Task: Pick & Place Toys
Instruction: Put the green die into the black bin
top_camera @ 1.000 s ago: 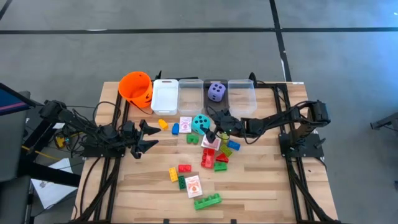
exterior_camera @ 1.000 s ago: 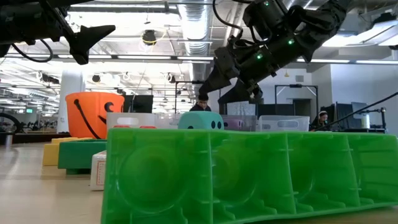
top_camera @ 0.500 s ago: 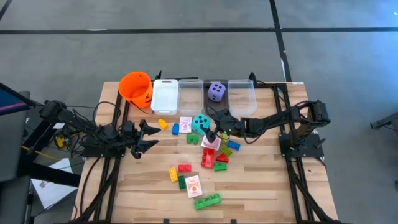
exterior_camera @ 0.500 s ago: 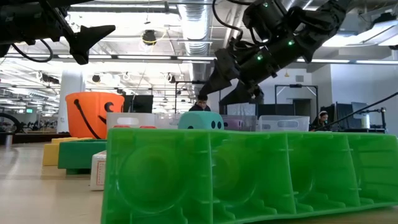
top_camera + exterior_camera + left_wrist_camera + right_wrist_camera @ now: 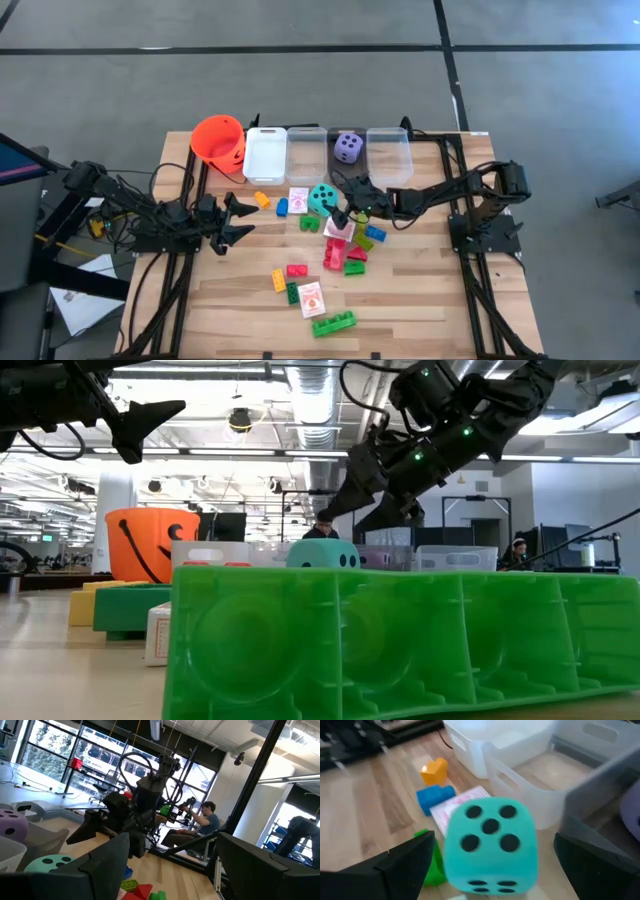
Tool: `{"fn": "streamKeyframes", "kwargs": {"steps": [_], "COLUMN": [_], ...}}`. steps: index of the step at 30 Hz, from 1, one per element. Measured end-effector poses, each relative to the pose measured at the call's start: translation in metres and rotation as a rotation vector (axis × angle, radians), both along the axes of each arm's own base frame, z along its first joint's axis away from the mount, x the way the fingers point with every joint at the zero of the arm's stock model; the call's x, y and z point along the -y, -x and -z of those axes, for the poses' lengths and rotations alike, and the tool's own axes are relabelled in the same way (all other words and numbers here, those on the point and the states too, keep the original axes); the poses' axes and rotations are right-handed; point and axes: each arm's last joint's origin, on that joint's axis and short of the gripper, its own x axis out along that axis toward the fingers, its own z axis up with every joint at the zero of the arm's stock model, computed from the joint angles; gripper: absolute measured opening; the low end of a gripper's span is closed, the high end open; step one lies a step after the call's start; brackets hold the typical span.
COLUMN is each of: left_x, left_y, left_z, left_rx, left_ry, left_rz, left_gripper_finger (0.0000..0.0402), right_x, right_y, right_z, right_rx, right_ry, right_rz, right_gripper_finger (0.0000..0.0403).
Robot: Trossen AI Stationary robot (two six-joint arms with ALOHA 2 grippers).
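Right wrist view: teal die [image 5: 490, 844] is framed between spread fingers of right claw [image 5: 490, 870], nothing gripped; left claw [image 5: 238, 221] is parked open over tabletop [image 5: 420, 300].

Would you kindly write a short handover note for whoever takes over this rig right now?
Right gripper: open, empty, fingers either side of the teal die, not gripping it.
Left gripper: open, empty, waiting over the table's left side.
Done: purple die sits in a dark bin at the back.
Left: teal die, pink-white cards, and red, green, blue and yellow bricks remain scattered mid-table. The white bin and the orange bucket show no toys from above.
Likely next: close on the teal die.
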Motion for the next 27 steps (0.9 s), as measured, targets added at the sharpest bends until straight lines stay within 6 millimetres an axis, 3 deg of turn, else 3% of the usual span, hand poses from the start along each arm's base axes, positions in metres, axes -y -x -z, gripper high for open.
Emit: {"fn": "streamKeyframes", "kwargs": {"steps": [11, 21, 27], "left_x": [0.0, 0.0, 0.0], "left_y": [0.0, 0.0, 0.0], "left_z": [0.0, 0.0, 0.0], "left_rx": [0.0, 0.0, 0.0], "left_ry": [0.0, 0.0, 0.0], "left_rz": [0.0, 0.0, 0.0], "left_gripper_finger": [0.0294, 0.0294, 0.0294], "right_x": [-0.01, -0.015, -0.014], "right_y": [0.002, -0.001, -0.009], "right_z": [0.002, -0.001, 0.019], "right_rx": [0.011, -0.03, -0.062], "right_ry": [-0.01, 0.122, 0.147], "right_rz": [0.095, -0.008, -0.02], "right_gripper_finger": [0.04, 0.04, 0.04]}}
